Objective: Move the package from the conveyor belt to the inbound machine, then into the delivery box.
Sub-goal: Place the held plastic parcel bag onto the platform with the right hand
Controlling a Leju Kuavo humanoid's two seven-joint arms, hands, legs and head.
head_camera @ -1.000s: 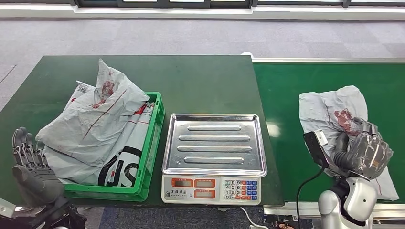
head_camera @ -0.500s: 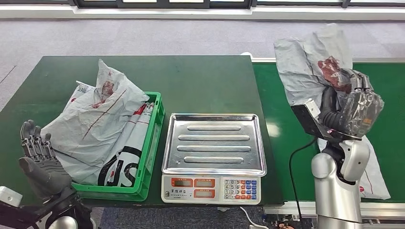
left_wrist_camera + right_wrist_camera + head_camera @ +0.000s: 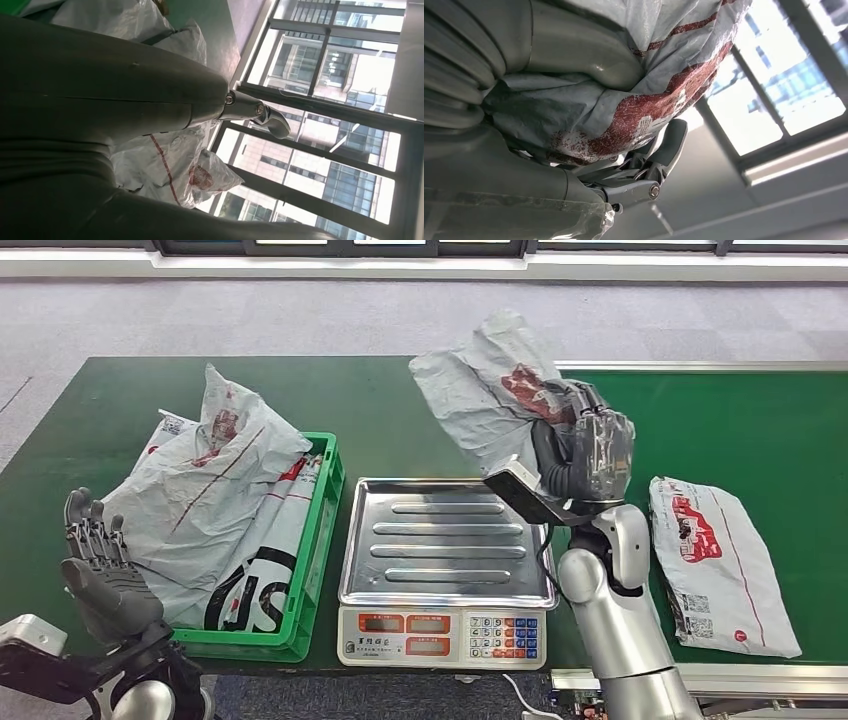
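Note:
My right hand (image 3: 592, 452) grips a crumpled grey package (image 3: 487, 390) with red print and holds it in the air above the far right corner of the scale's steel tray (image 3: 449, 540). The right wrist view shows that package (image 3: 624, 95) bunched between thumb and fingers. A second grey package (image 3: 715, 560) lies flat on the green conveyor belt (image 3: 780, 430) at the right. The green delivery box (image 3: 315, 550) at the left holds several grey bags (image 3: 210, 500). My left hand (image 3: 100, 575) stands open at the near left of the box, fingers up, holding nothing.
The scale's display and keypad (image 3: 445, 635) face the near table edge. The dark green table (image 3: 400, 410) has bare surface behind the scale and box. Grey floor lies beyond the table. The piled bags rise well above the box rim.
My right hand lifted the package off the belt and carried it left, up over the scale. A second package is now uncovered on the belt. My left hand rose slightly.

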